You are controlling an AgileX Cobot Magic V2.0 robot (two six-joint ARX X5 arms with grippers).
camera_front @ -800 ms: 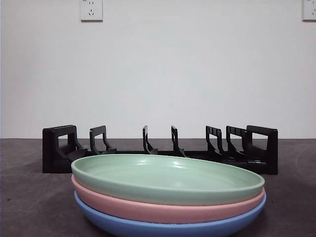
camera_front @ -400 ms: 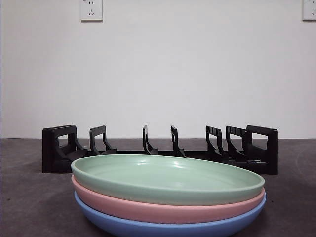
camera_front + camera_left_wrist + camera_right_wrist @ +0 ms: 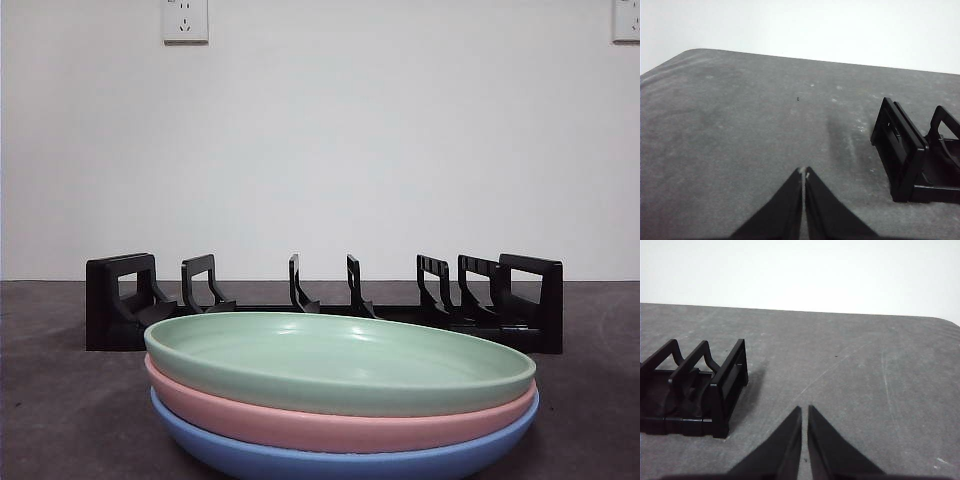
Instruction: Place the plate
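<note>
With both the left end effector (image 3: 803, 173) and right end effector (image 3: 804, 410) closed and empty, the green plate (image 3: 340, 362) could drag the pink plate (image 3: 330, 425) beneath it off the stack, toward the black rack (image 3: 320, 300) at twelve o'clock.

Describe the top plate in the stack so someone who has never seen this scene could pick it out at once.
On the dark table, in front of the black dish rack, stands a stack of three plates. The one meant is the green plate, uppermost, resting on the pink plate, which sits on the blue plate. Only the green one shows its whole inner surface.
</note>
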